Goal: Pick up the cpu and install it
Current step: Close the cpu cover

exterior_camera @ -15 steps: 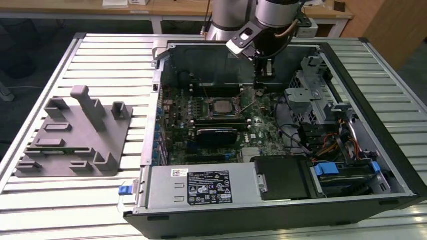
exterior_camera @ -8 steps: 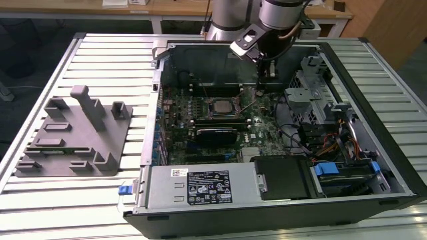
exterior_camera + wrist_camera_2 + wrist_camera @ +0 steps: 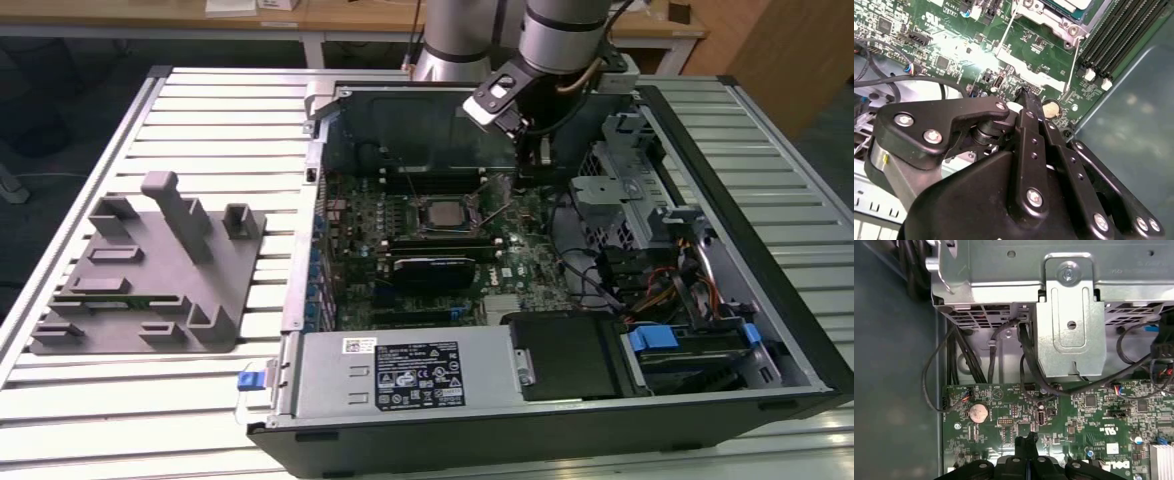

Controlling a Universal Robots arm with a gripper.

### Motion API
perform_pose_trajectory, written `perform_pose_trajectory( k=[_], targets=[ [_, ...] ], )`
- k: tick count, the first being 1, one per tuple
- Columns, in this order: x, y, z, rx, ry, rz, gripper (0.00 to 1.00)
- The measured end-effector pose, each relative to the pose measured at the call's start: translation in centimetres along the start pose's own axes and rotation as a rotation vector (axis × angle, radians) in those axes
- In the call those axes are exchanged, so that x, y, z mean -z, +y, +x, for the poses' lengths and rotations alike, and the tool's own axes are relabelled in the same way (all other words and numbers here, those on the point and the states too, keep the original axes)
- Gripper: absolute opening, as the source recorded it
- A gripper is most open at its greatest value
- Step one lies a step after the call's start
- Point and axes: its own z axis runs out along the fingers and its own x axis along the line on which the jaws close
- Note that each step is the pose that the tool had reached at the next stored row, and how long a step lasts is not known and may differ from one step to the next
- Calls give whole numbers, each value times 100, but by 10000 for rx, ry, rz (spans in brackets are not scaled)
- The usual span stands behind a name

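The cpu (image 3: 441, 213) shows as a small silvery-grey square lying in the socket in the middle of the green motherboard (image 3: 527, 255), inside the open computer case (image 3: 747, 230). My gripper (image 3: 534, 165) hangs above the board, to the exterior view's right of the socket and apart from the cpu. Its black fingertips are pressed together with nothing between them in both wrist views (image 3: 1024, 95) (image 3: 1026, 441). They hover over the board near a round coin cell (image 3: 978, 413). The socket's metal frame (image 3: 1051, 20) and its thin wire levers (image 3: 1074, 60) lie just beyond the fingertips.
A grey plastic tray with upright posts (image 3: 147, 270) stands on the slatted table at the exterior view's left. Inside the case are a black rectangular block (image 3: 434, 270), memory slots (image 3: 1114, 35), a metal drive cage (image 3: 1069, 325), loose black cables (image 3: 934, 375) and a power supply (image 3: 400, 375).
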Motion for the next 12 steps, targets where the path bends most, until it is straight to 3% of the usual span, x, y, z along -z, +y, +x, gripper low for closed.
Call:
perform_pose_trajectory(
  k=[4, 12],
  targets=[
    [-62, 0, 1, 3, -23, -2, 11],
    [-63, -27, 0, 3, -38, -3, 11]
  ],
)
